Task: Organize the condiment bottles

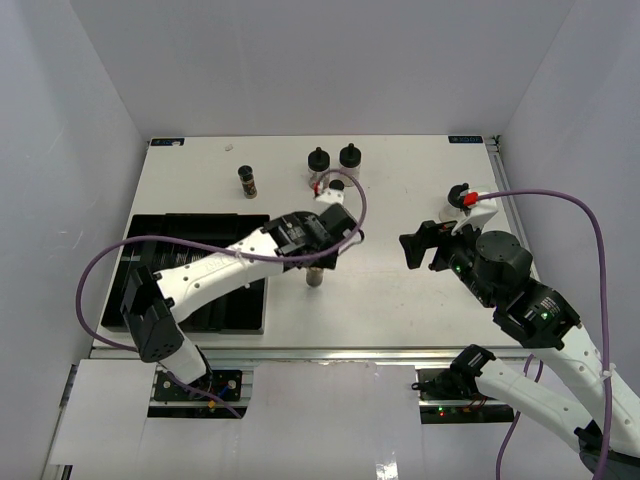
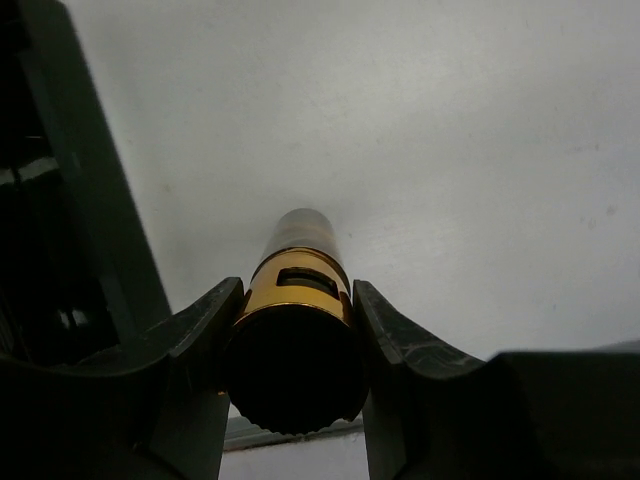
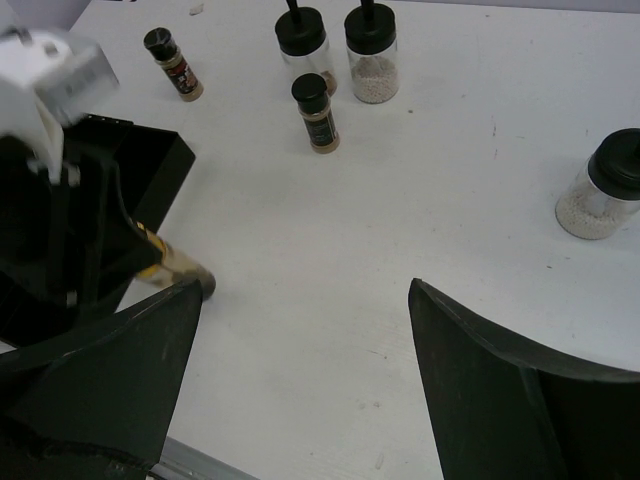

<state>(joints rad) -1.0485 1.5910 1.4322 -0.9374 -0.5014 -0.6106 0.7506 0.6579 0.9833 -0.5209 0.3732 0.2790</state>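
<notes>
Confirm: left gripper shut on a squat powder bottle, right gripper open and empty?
No: the left gripper is shut on a slim gold-labelled bottle, not a squat one, per the left wrist view. The right gripper is open and empty.

Top: you look down from above the near edge, whole table [image 1: 400, 300] | left wrist: very close on one bottle [image 2: 300, 290] | right wrist: faces far-left, sharing it.

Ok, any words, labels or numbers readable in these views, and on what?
No text can be read anywhere.
Blue stickers at the far corners: too small.
Labels on the slim bottles: blurred.
Gold-banded bottle: nothing legible on the band.
</notes>
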